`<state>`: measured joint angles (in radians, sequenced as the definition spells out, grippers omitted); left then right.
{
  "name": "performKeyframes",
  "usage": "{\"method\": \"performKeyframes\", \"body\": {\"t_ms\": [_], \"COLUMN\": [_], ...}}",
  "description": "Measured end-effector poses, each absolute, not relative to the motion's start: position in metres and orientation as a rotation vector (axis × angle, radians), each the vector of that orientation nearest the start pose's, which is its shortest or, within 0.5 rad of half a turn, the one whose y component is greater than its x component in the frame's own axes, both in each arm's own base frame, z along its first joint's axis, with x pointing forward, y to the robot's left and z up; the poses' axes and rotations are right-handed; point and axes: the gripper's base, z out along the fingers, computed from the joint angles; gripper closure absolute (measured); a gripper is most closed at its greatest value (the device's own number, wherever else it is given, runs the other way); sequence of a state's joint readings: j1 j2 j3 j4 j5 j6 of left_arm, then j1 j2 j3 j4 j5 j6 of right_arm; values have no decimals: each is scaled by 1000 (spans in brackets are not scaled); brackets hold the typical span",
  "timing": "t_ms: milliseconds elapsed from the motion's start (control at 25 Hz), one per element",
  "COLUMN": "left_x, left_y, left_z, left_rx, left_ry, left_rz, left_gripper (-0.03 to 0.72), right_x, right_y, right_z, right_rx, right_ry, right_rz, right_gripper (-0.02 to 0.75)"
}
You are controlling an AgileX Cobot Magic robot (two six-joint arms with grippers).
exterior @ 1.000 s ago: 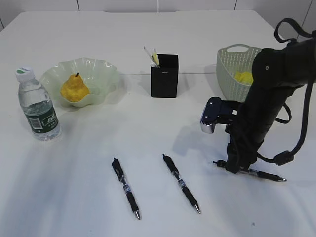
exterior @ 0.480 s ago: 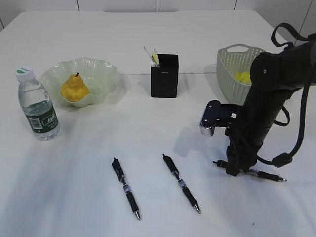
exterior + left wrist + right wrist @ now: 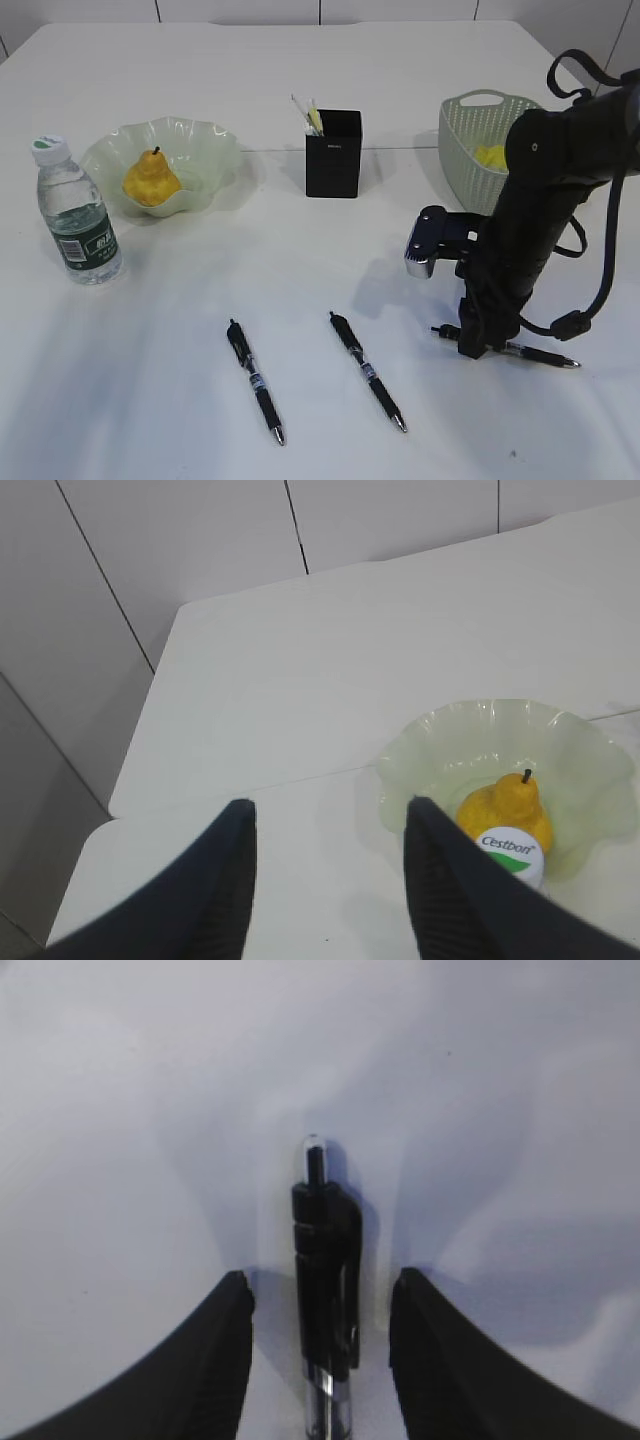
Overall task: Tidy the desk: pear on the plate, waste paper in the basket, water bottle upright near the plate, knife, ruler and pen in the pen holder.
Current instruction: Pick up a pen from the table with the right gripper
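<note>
Here, the right gripper is seen lowered over a pen lying flat on the table, with its fingers set about half apart, one on each side of the barrel and not touching it. Nothing is held. In the right wrist view the pen's long axis runs straight between the fingers, its clicker end pointing away from them, so the closing line is crossed squarely by the barrel; a plain closing would probably be enough to take it. In the exterior view most of that pen is shown trailing out to the side of the arm.

The left gripper is held high, its fingers also roughly half open and empty, with the plate, pear and bottle cap ahead and to one side of them. It is well apart from every pen, so the right arm is judged nearer.

The holder stands well beyond the right fingers, toward the far side. Two more pens lie loose on the table.
</note>
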<state>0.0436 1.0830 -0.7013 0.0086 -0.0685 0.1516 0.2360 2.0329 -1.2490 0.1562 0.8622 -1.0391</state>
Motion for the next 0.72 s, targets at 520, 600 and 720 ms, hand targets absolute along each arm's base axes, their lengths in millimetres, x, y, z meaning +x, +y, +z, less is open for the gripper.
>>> {"method": "performKeyframes", "body": {"t_ms": [520, 600, 720], "left_x": [237, 237, 237], "left_y": [10, 10, 10], "left_z": [318, 318, 318], "left_rx": [109, 109, 109], "left_ry": [1796, 1796, 1796], "left_rz": [148, 148, 148], "left_gripper": [347, 347, 347], "right_x": [356, 356, 356], "right_y": [96, 96, 96], "right_z": [124, 124, 124], "right_rx": [-1717, -1717, -1717], "right_ry": [2557, 2557, 2557], "right_rz": [143, 143, 143], "right_gripper": [399, 399, 399]}}
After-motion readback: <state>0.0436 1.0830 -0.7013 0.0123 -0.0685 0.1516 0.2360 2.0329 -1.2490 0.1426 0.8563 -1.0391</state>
